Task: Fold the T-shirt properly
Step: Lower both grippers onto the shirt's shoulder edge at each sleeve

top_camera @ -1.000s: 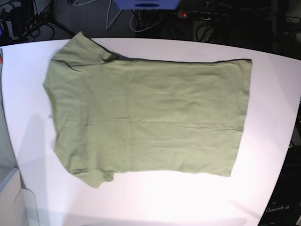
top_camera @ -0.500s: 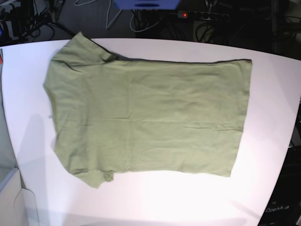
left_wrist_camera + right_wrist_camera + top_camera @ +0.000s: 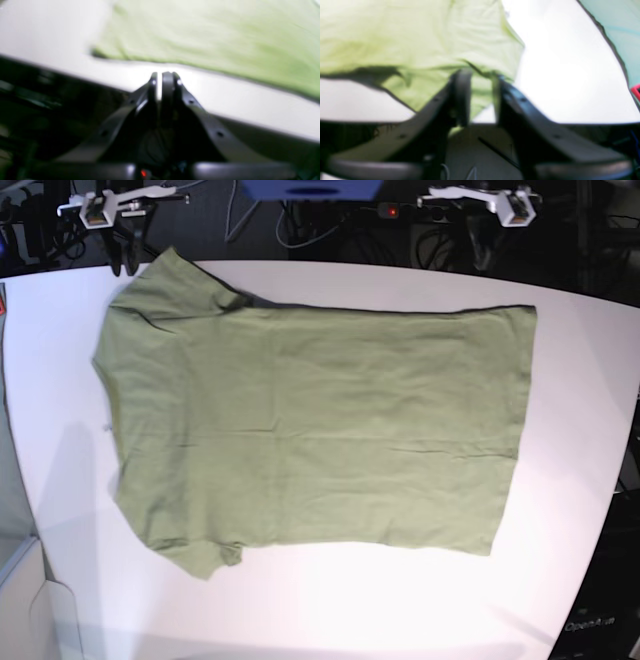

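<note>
Lengthwise T-shirt [image 3: 315,425], neck leftward

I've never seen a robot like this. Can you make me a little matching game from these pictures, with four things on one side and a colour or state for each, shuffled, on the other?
Things:
1. T-shirt
2. left gripper
3. right gripper
4. table

Colour or state:
a. white
b. shut
c. green, spread flat
d. open

Pairs: 1-c, 2-b, 3-d, 4-a
</note>
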Available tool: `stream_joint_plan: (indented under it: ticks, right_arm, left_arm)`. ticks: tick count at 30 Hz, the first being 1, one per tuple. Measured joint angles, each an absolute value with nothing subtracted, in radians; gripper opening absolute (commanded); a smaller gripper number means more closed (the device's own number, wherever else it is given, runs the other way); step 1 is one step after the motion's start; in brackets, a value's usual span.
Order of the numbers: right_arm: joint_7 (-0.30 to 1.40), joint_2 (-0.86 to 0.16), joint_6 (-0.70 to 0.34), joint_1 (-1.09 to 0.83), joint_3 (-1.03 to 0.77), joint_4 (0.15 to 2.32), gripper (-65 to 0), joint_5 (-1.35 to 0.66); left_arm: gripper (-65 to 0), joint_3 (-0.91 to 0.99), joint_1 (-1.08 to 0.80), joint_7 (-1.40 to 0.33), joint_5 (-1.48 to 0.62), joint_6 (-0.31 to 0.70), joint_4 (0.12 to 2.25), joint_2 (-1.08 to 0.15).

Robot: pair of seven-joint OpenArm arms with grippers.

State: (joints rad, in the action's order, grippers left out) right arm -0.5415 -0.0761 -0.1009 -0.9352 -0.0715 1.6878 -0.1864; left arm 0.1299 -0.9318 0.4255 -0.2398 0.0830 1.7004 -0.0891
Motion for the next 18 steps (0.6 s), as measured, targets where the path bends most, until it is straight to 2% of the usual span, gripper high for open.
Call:
stream_joint_plan:
  ticks: [7,13,18]
  right_arm:
    - [-0.469,-0.065,-0.102,-0.893,-0.047,1.726,-35.8,-0.187]
    - [-0.422,-0.017,-0.102,-0.884,-0.046,1.719,-22.9,-0.190]
    - [-0.433,-0.017,-0.102,-0.868,-0.051,1.682,-20.2,-0.190]
  left_arm:
    - [-63.3,0.268,-0.931,0.186,-0.233,0.097,1.856,-0.086]
    - [-63.1,0.333,-0.850,0.036,-0.233,0.104,1.881,-0.083]
    - [-63.0,0.339,-0.805,-0.054,-0.233,0.101,1.891,-0.086]
